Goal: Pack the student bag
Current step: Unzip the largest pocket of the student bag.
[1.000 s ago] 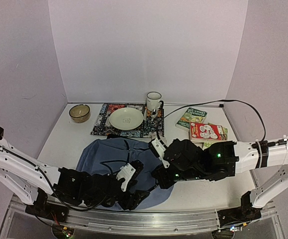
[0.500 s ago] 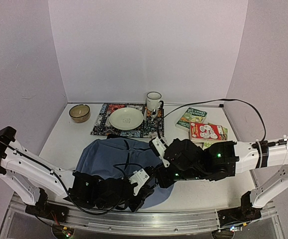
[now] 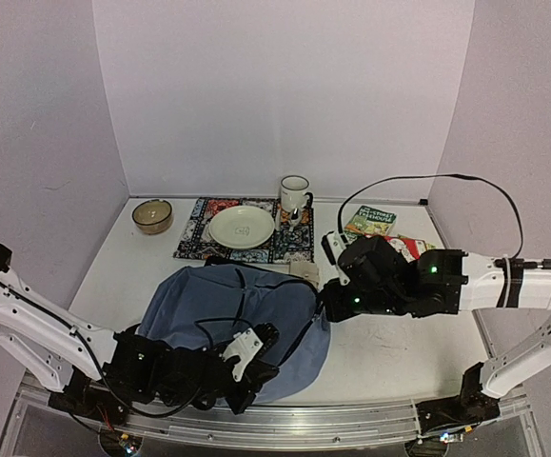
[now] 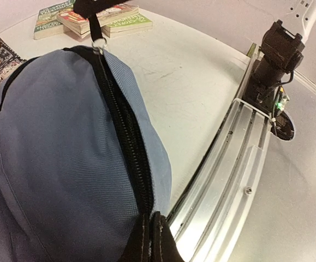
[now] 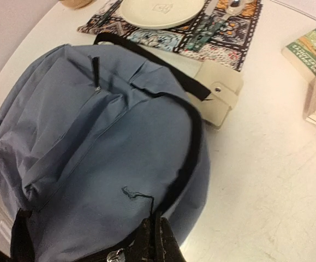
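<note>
The student bag lies on the desk, lower centre of the overhead frame.
Soft, limp fabric, likely light; left hand pinches its zipper seam, right hand grips the zipper pull: the 2 firmest holds.

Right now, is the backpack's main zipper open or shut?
Partly open: the zipper on the backpack lies unmeshed behind the slider.

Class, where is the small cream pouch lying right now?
Right wrist view: the cream pouch lies beside the black strap of the student bag, between it and the patterned placemat.
</note>
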Controlling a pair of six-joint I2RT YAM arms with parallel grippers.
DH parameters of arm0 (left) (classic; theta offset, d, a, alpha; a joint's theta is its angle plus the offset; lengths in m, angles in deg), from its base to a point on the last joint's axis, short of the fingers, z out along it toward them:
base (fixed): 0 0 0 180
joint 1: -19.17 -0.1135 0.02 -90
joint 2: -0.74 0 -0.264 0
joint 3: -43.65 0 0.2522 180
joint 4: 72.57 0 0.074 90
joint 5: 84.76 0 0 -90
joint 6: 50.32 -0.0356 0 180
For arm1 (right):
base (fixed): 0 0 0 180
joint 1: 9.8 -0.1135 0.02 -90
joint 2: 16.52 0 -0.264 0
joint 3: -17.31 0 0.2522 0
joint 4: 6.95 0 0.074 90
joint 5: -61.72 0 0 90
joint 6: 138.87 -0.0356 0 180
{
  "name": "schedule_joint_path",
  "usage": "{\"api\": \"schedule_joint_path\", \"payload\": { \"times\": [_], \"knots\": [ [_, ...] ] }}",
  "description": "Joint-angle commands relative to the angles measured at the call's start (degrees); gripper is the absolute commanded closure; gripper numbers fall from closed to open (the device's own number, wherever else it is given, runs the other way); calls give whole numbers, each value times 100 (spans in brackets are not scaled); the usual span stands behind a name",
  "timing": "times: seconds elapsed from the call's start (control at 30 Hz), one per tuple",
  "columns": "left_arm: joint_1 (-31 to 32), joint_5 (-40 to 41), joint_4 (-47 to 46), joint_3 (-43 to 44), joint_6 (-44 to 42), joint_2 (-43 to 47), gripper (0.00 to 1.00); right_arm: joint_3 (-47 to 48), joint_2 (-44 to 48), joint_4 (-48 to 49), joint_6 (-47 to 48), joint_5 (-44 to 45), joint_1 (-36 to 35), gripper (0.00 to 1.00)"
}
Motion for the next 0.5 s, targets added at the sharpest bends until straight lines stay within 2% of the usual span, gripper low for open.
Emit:
{"api": "schedule_joint_path", "payload": {
  "times": [0.0, 0.1, 0.23, 0.33, 0.4, 0.47],
  "knots": [
    [363, -167, 571, -261, 466, 429, 100, 8, 184, -26, 220, 631, 583, 100],
    [491, -122, 946, -394, 730, 625, 100, 115, 17, 92, 362, 549, 641, 100],
    [564, -66, 1119, -588, 981, 923, 97, 33, -126, 748, 593, -309, 603, 100],
    [565, 300, 1210, -510, 1154, 1049, 78, -77, -120, 1087, 644, -538, 417, 100],
    [565, 585, 1219, -339, 1251, 1051, 58, -74, -130, 1156, 628, -609, 262, 100],
    [561, 936, 1206, -77, 1340, 970, 46, -73, -124, 1201, 599, -638, 123, 100]
  ]
}}
